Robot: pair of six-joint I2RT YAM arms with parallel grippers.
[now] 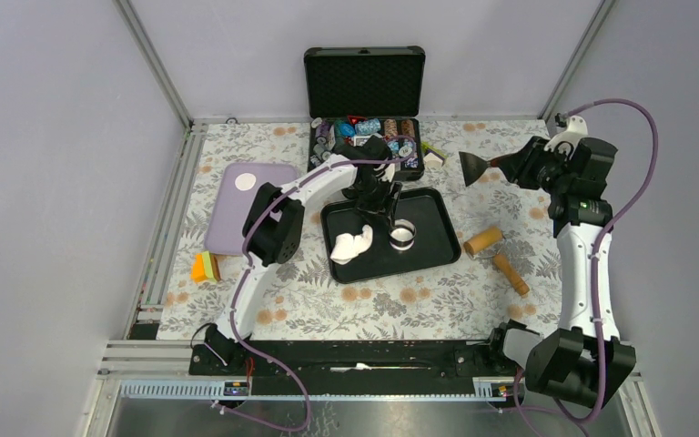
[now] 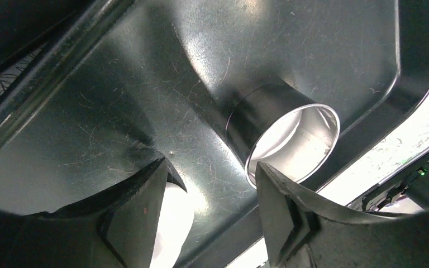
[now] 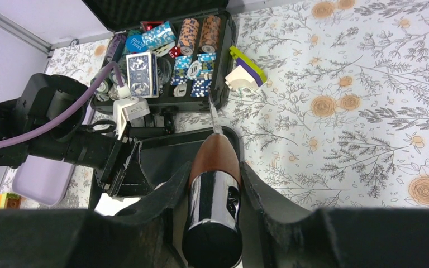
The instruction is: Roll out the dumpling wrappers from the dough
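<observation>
– Two claws: how do they stand?
– Left claw (image 2: 212,164) hangs released over the black tray (image 1: 428,218), steel ring (image 2: 290,139) just ahead of its tips, crumpled dough (image 1: 353,244) just left of it. One wrapper (image 1: 246,181) lies farther left on a purple board (image 1: 237,223). Right claw (image 3: 215,167) is clenched on a brown-handled tool (image 3: 212,223).

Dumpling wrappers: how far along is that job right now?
Done: one round wrapper lies on the purple board. In hand: the right gripper clamps a wooden-handled scraper; the left gripper hangs open over the black tray, near the steel ring cutter. Left: the crumpled dough on the tray looks like it needs rolling out and cutting into more wrappers.
</observation>
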